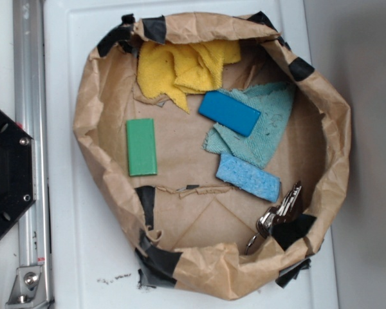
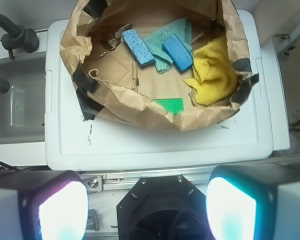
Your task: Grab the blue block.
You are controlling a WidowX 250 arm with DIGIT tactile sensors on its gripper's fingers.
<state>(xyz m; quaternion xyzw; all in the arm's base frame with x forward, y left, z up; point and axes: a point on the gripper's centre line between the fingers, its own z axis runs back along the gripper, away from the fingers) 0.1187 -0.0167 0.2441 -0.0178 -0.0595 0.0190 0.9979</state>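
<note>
The blue block [image 1: 229, 112] is smooth and saturated blue. It lies tilted on a teal cloth [image 1: 265, 125] in the upper right part of a brown paper bag bowl [image 1: 83, 129]. It also shows in the wrist view [image 2: 177, 52], far up the frame. My gripper [image 2: 147, 207] is not in the exterior view. In the wrist view its two fingers [image 2: 62, 210] stand wide apart at the bottom edge, open and empty, above the black robot base [image 2: 160, 215], well short of the bag.
In the bag lie a paler porous blue sponge [image 1: 248, 177], a green block [image 1: 141, 147], a yellow cloth [image 1: 183, 64] and metal keys [image 1: 280, 215]. The bag's crumpled walls stand up all round. It sits on a white lid [image 1: 71, 64]. A grey sink is beside.
</note>
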